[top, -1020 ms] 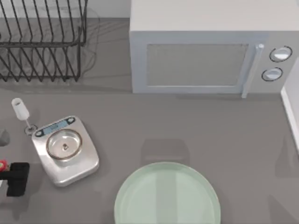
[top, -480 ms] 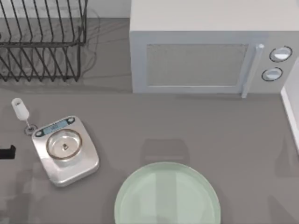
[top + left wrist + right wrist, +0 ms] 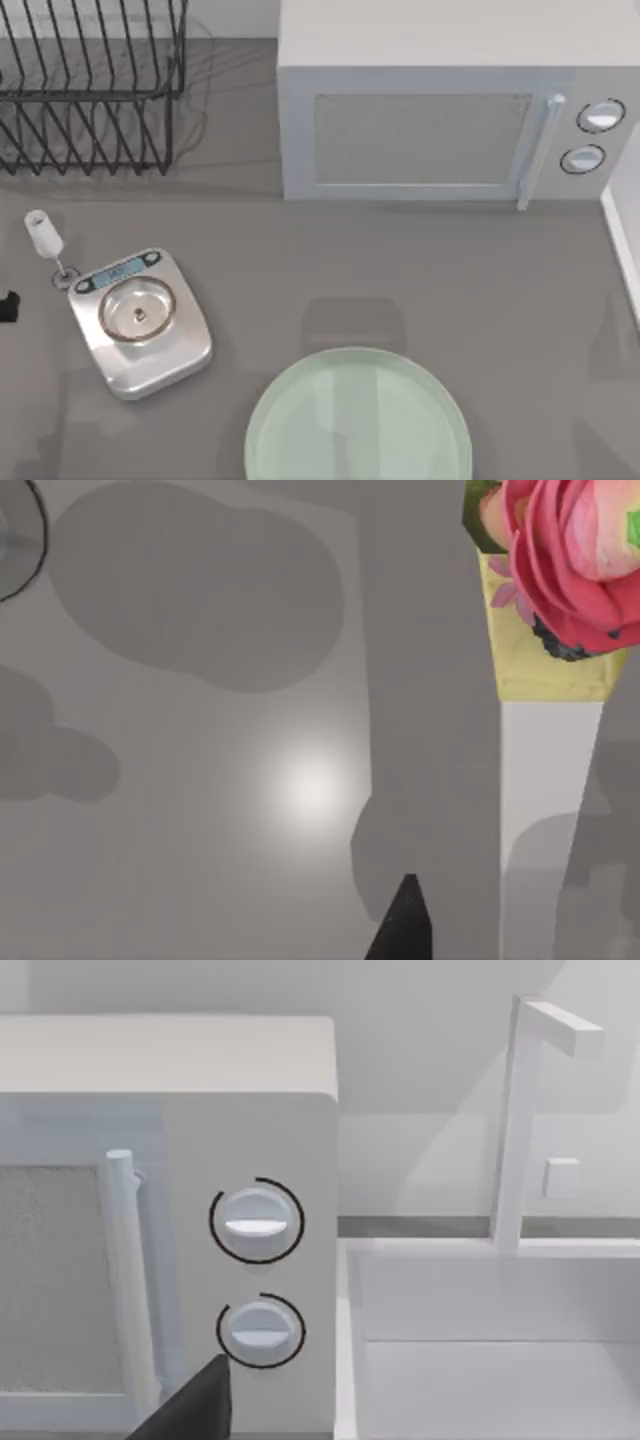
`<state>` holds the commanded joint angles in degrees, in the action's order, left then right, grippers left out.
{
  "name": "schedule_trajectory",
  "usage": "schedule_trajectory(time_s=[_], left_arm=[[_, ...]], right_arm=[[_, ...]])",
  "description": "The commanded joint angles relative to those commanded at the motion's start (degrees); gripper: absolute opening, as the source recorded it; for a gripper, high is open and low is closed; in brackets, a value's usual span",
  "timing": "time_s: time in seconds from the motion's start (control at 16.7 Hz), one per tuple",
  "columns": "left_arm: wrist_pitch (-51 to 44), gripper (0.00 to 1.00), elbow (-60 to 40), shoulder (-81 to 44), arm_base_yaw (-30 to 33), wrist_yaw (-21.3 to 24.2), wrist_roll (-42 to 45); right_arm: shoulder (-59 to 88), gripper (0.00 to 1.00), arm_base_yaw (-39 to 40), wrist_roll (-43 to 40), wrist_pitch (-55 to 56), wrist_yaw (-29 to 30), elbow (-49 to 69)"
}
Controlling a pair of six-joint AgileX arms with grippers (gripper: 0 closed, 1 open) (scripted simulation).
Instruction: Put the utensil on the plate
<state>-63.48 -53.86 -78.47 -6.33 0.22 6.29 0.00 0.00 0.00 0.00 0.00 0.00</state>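
Note:
The utensil, a small white-handled whisk (image 3: 42, 234), lies on the grey table at the far left, just behind the steel scale, with its slim ring end by the scale's back corner. The plate (image 3: 358, 415), large, round and pale mint green, sits at the front middle, cut off by the top view's lower edge, with nothing on it. My left gripper (image 3: 7, 306) is a small black shape at the left edge, in front of the whisk and left of the scale. My right gripper (image 3: 190, 1408) shows as a dark tip in the right wrist view, facing the microwave's knobs.
A steel kitchen scale (image 3: 140, 322) stands between whisk and plate. A black wire dish rack (image 3: 90, 90) fills the back left and a white microwave (image 3: 430, 120) the back middle. A white sink (image 3: 480, 1360) lies at the right. A pink flower (image 3: 565, 560) appears in the left wrist view.
My left gripper has drawn back to the left and away from the front, nearly leaving the top view. Whisk, scale and plate have not moved.

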Motion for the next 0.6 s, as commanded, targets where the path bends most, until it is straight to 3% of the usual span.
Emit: schedule_trajectory(time_s=[0.3,0.6], left_arm=[[-0.08,0.00,-3.60,-4.05,6.36,0.00,2.93],[0.30,0.00,-11.80,-14.01,26.48,0.13,10.71]], right_arm=[[0.00,1.00,0.00,0.00,0.00,0.00,0.00],[0.00,1.00,0.00,0.00,0.00,0.00,0.00]])
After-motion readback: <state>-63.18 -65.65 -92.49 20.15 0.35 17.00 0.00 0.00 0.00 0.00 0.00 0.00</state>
